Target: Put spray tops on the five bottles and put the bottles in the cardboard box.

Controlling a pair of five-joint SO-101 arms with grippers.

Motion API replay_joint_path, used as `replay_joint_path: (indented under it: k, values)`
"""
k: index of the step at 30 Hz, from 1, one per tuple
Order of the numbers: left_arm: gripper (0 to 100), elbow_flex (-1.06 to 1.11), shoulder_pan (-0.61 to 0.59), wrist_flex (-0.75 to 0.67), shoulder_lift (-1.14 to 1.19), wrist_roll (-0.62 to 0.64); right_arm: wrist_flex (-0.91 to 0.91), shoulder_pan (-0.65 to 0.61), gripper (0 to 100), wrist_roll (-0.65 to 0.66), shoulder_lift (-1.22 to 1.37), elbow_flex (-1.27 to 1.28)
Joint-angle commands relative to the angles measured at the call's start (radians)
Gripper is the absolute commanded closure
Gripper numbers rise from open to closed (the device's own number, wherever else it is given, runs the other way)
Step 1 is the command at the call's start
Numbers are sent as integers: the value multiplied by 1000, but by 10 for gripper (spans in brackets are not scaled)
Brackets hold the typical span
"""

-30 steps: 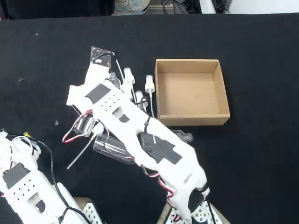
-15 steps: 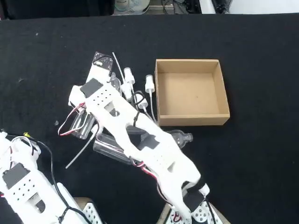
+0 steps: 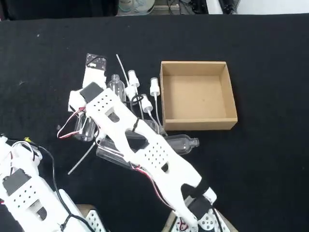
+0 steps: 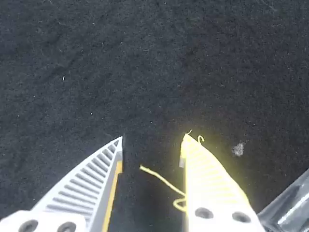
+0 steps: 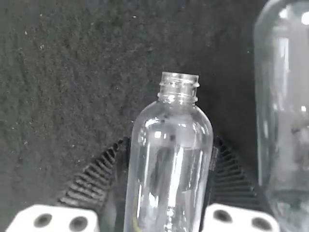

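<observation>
Bottle [image 5: 169, 164], uncapped, between the open fingers of my right gripper [image 5: 170, 141] after its downward shift, ready for gripping; left gripper [image 4: 153, 138] released, empty.

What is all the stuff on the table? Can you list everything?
cardboard box: one, brown, right of the middle, nothing inside.
bottles: four countable from above, clear, no tops; one by the box's near side, one beside the spray tops, two partly under an arm.
spray tops: at least three, white, left of the box.
table: one, black cloth.
left gripper: white and yellow, open, over bare cloth.
right gripper: black fingers, part open around a bottle.
</observation>
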Motion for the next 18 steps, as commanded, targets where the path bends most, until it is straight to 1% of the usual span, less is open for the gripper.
replay_joint_path:
  k: [1, 3, 7, 8, 11, 18]
  values:
    - [809, -59, -1, 6, -2, 9, 68, 38, 794, 66, 56, -120]
    - [809, -59, -1, 6, -2, 9, 112, 51, 806, 121, 90, -160]
    - [810, -59, -1, 6, -2, 9, 230, 54, 937, 287, 116, -280]
    - [811, -59, 1, 6, -2, 9, 256, 54, 952, 342, 114, -320]
    - [811, -59, 1, 6, -2, 9, 324, 55, 959, 436, 111, -475]
    - [809, -56, 1, 6, -2, 9, 365, 58, 956, 628, -56, -463]
